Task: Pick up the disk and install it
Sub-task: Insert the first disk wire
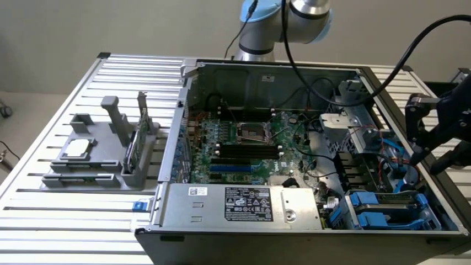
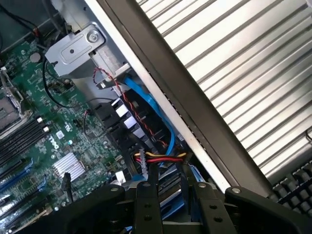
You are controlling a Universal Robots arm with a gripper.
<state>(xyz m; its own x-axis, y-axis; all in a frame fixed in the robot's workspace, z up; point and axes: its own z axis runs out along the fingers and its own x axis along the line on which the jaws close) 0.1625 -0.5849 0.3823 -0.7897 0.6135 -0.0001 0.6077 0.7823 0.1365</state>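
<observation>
Seen as the disk (image 1: 390,208), lying flat in the drive bay at the near corner of the open computer case, on the exterior view's right. Dark grey on top, with bright blue plastic round its edges.

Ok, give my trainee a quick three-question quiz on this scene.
1. True or false: the computer case is closed up.
2. What lies flat on the grey holder at the exterior view's left? A processor chip, B keyboard, C hard drive.
3. Fill in: the hand hovers over the case's ___ side in the exterior view.
Key: 1 false; 2 A; 3 right.
</observation>
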